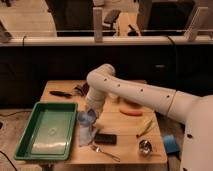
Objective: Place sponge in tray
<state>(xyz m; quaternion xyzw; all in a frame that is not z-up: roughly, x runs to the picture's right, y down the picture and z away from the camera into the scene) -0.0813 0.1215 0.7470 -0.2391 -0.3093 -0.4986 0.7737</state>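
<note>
A light blue cup sits on the wooden table [125,150], just right of the green tray [47,131]. A pale blue cloth [85,134] lies right below it. My white arm reaches in from the right and bends down, and my gripper [92,112] is at the cup's right side, very close to it or touching it. The arm's wrist hides how the gripper meets the block. The tray is empty.
A black brush [60,93] and a purple bowl [80,90] lie at the back left. An orange stick-shaped item [131,112], a yellow-green utensil [145,127], a black flat device [105,138], a fork [106,153] and a metal cup [145,146] lie to the right and in front.
</note>
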